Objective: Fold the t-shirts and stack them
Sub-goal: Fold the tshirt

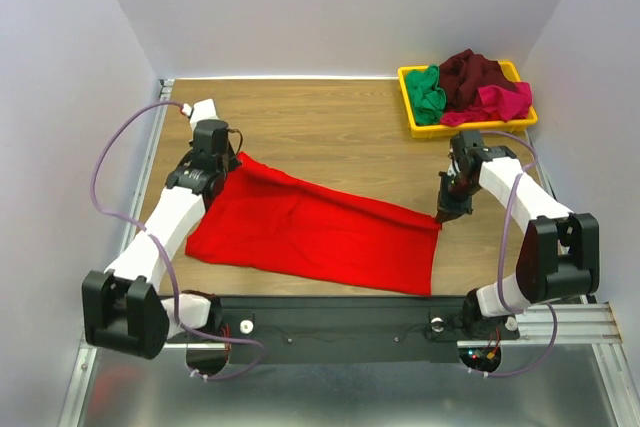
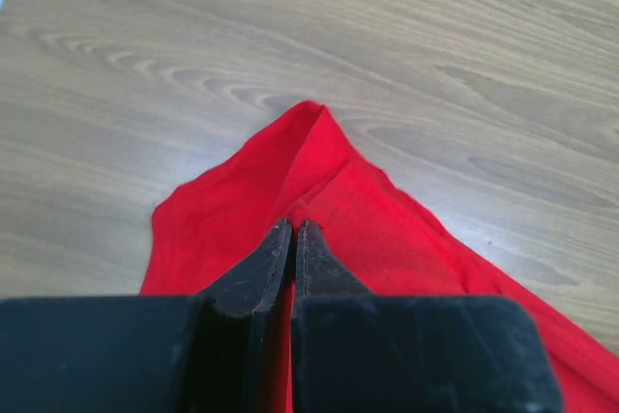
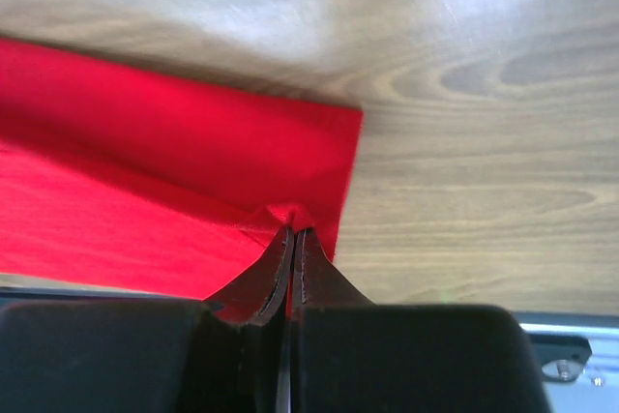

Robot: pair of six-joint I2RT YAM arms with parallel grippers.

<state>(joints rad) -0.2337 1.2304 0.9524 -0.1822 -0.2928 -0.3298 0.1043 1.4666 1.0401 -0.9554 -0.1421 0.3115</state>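
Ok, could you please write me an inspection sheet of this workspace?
Surface: wooden table.
Job's things: red t-shirt stretched between both arms; green shirt, maroon shirt and magenta shirt bunched in the yellow tray, far right corner.
Clutter: nothing seen.
Hands: left hand shut on the red t-shirt's far left corner; right hand shut on its right edge.
Cables: purple cables looping beside both arms.
Surroundings: plain pale walls.

My left arm (image 1: 165, 222) stretches forward along the left side with the wrist tipped down. The left tool (image 2: 293, 229) has its fingers pressed together, pinching a corner fold of the red t-shirt (image 1: 320, 237). My right arm (image 1: 525, 202) is folded at the elbow, forearm angled inward. The right tool (image 3: 292, 233) points down, clamped tight on the opposite corner.
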